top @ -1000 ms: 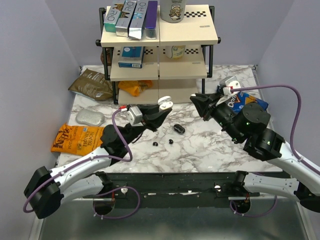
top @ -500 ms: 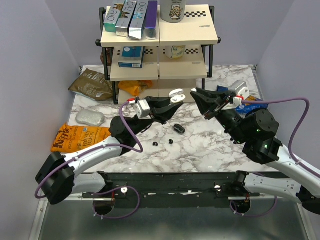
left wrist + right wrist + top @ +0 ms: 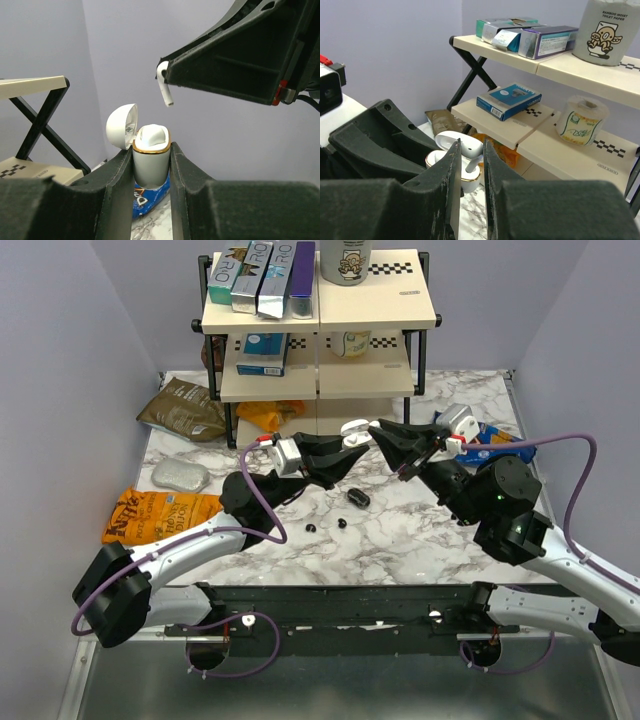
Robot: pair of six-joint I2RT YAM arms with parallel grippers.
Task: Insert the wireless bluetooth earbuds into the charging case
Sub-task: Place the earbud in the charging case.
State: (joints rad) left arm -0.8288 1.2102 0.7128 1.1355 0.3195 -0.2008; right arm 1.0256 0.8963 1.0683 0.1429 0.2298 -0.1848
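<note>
Task is mid-way, nothing seated that I can confirm. The left tool [image 3: 150, 149] is clenched on the white charging case [image 3: 150, 170], which it holds upright off the bench [image 3: 420, 530] with the lid [image 3: 121, 125] flipped open. The right tool [image 3: 385, 435] is clamped on one white earbud [image 3: 164, 85], stem pointing down. The earbud sits just above the case mouth and slightly off to one side, not touching it.

There's a white dome inside the gold rim, and I can't tell whether that's a bud already in or just the insert. By my read, what's left is to line the stem up with its socket, lower it, let go and close the lid.

Both arms are raised over mid-bench in front of the shelf rack [image 3: 320, 315], reaching in from either side with the tools almost tip to tip. The right one comes in higher, angled down at the case.

Two tiny black buds [image 3: 310, 528] and a black oval pod [image 3: 358, 498] lie on the bench below, untouched. They may be a second set.
</note>
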